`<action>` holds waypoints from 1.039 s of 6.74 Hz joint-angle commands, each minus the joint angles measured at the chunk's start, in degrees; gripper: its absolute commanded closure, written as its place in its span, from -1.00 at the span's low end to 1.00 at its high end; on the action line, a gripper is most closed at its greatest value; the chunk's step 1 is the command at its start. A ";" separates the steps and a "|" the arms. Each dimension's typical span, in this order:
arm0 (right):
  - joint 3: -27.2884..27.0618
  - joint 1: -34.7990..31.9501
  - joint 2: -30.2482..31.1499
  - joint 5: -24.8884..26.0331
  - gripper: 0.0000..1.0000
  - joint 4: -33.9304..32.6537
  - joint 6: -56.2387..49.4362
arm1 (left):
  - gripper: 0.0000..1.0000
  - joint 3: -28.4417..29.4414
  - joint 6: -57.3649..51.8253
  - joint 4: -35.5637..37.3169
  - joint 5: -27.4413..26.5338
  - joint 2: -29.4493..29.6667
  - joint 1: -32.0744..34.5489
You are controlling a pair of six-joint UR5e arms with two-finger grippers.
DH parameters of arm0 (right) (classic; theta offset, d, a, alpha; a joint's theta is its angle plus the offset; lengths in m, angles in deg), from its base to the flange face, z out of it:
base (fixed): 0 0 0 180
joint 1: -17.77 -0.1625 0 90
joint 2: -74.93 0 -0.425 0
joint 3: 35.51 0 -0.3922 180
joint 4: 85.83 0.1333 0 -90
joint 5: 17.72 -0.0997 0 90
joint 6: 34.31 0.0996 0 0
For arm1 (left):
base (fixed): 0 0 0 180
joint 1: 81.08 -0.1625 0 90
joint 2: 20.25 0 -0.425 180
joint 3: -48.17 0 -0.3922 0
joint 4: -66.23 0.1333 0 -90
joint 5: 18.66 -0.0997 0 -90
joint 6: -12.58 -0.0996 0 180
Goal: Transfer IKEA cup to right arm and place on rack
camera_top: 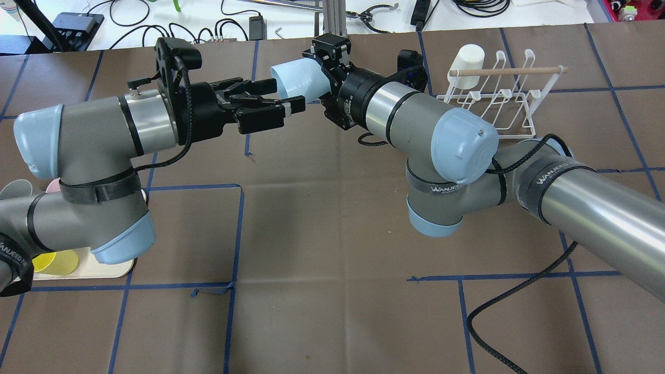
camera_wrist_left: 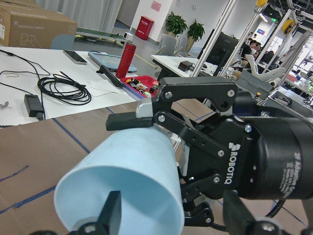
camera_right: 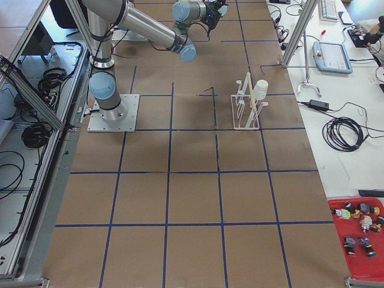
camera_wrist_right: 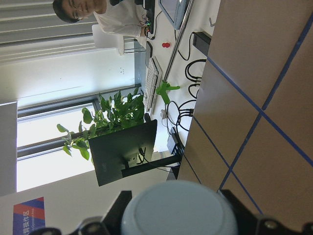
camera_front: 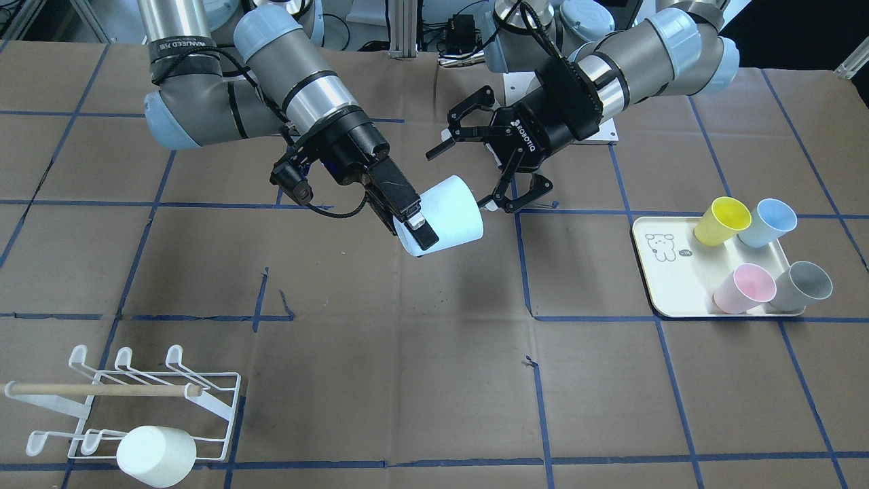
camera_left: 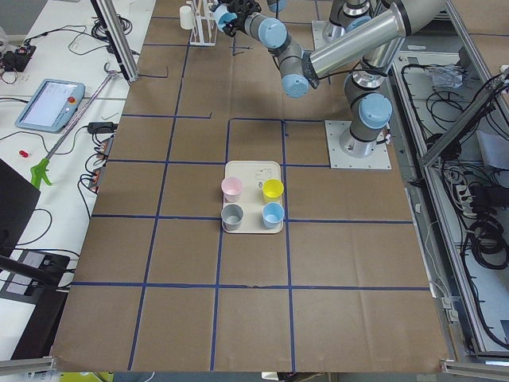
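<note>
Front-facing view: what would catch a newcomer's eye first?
A pale blue cup hangs above the middle of the table, gripped by the right gripper, with the open left gripper close beside it. At the view's right, four coloured cups stand on a cream tray; at lower left, a white cup sits on the rack.

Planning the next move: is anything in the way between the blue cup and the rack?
Nothing visible. The right end effector holds the cup above the table, and nothing lies between it and the rack. A white cup sits on one end prong; the other prongs look free.
</note>
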 commanded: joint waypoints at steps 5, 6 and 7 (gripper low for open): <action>3.52 13.36 -0.70 -0.09 0.53 -0.04 -33.75 | -1.00 5.45 9.67 -8.23 -26.39 1.00 -8.05; 4.13 16.27 -0.70 -0.09 0.52 -0.04 -43.01 | -1.00 10.87 10.11 -18.82 -36.03 1.00 -5.16; 5.09 18.21 -0.61 0.08 0.52 0.05 -49.72 | -1.00 18.15 11.68 -34.42 -44.66 1.61 -2.09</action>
